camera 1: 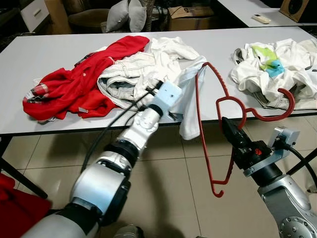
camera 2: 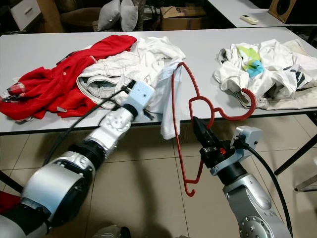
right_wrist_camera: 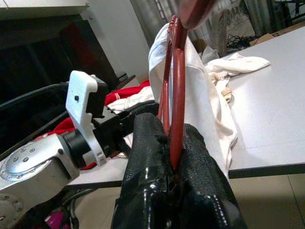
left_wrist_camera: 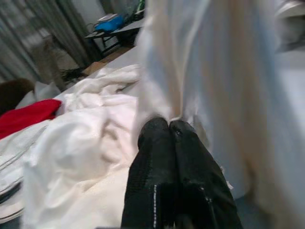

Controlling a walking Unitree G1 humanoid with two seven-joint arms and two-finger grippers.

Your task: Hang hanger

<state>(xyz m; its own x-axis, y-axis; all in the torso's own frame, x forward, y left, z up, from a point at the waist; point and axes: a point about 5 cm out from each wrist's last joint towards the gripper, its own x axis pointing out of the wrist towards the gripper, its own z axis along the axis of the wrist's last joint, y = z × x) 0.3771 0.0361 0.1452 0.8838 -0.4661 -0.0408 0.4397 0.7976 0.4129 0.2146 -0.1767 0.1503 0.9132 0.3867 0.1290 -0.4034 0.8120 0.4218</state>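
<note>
A red plastic hanger (camera 1: 199, 129) hangs tilted in front of the table's front edge, with its hook (camera 1: 289, 101) toward the right. My right gripper (camera 1: 227, 126) is shut on the hanger near its neck; in the right wrist view its fingers (right_wrist_camera: 147, 143) clamp the red bar (right_wrist_camera: 177, 95). One shoulder of the hanger sits in front of a white garment (camera 1: 190, 94) that droops over the table edge. My left gripper (left_wrist_camera: 164, 125) is shut on that white garment (left_wrist_camera: 209, 71), just left of the hanger.
On the grey table (camera 1: 49, 49) lie a red garment (camera 1: 74, 84), pale denim (camera 1: 124, 74) and, at the right, a pile of white clothes (camera 1: 272, 64). A remote (camera 1: 261, 19) lies on a farther table. Tiled floor (camera 1: 173, 198) stretches below.
</note>
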